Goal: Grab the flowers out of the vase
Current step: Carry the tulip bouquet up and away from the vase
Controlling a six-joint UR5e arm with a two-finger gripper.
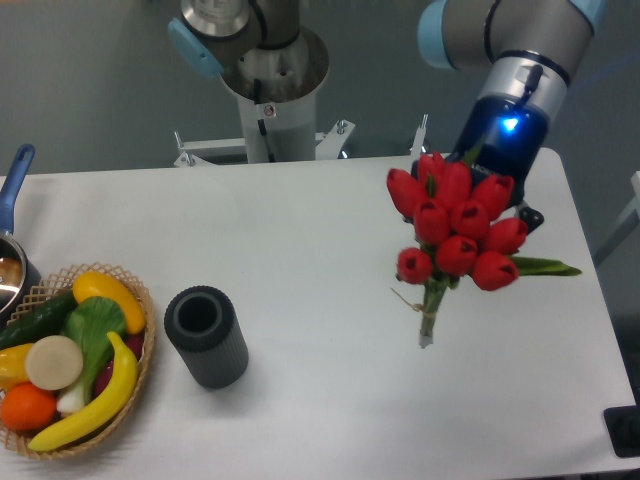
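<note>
Silver-grey arm (520, 30), light-blue joint caps, dark tool (500, 150) with glowing blue light.

White table (330, 400), dark ribbed vase (206, 337) near the left, wicker basket (140, 375) (fruit-filled) beside it, pot (12, 255) at edge

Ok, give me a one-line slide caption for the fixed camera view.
The gripper carries the flowers above the table's right side, well clear of the vase.

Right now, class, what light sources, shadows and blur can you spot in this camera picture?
Fixed camera: a blue light glows on the gripper body; the flowers look slightly soft; the vase is sharp and casts a faint shadow on the evenly lit table; no strong glare.
</note>
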